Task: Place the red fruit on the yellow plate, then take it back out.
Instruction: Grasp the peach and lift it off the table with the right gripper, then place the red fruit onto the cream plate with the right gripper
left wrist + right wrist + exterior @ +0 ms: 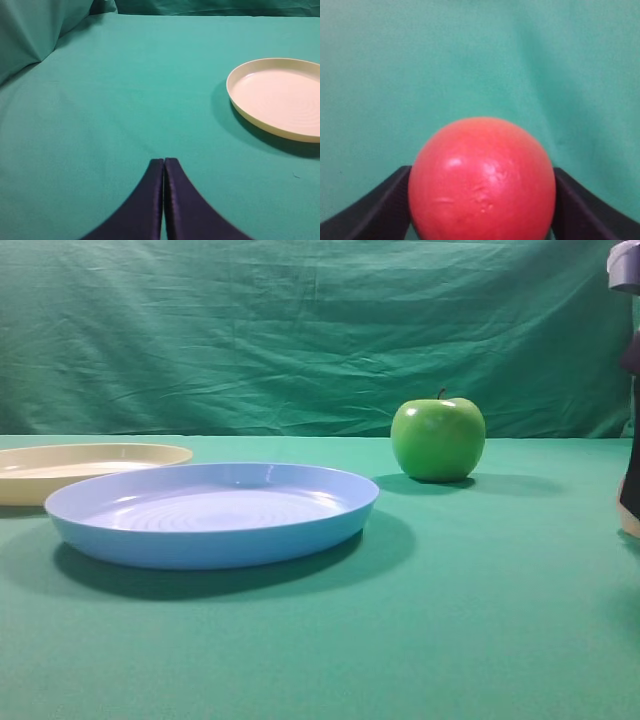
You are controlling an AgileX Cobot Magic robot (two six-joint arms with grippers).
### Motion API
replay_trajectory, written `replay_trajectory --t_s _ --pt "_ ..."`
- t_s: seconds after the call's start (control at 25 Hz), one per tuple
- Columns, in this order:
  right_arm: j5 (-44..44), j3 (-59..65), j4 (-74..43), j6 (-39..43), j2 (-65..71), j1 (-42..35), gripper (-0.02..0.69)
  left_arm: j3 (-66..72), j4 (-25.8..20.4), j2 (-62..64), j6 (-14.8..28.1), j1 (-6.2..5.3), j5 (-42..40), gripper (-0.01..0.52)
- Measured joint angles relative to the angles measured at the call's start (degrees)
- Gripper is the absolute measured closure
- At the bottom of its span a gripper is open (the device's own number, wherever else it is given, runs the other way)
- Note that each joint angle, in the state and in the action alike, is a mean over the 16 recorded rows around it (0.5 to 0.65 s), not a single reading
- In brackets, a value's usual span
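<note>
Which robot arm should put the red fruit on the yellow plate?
The right one. Its gripper already has the red fruit between its fingers, touching both sides. The left gripper is shut and empty, though it sits nearer the yellow plate.

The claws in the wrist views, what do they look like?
The left claw has two dark navy fingers, smooth and slightly glossy, broad at the base and curving to narrow tips. The right claw shows similar dark, matte fingers. No cables or markings are visible.

green apple [438, 439] and light blue plate [212, 512] apart on green cloth [480, 620]
</note>
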Motion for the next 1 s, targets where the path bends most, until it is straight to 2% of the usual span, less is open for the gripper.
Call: replay_trajectory --t_s 0.12,0.44,0.72,1.0 --pt "2.1 -6.3 0.7 -0.4 0.3 2.2 0.450 0.0 0.0 0.0 0.0 0.00 0.0 0.514" --pt "3.8 -26.1 2.6 -1.5 5.4 13.8 0.454 0.0 0.0 0.0 0.0 0.00 0.0 0.514" --pt "2.1 -42.8 3.1 -3.7 17.9 24.6 0.454 0.0 0.0 0.0 0.0 0.00 0.0 0.514" --pt "1.7 -55.2 3.1 -6.9 32.8 29.2 0.442 0.0 0.0 0.0 0.0 0.00 0.0 0.514"
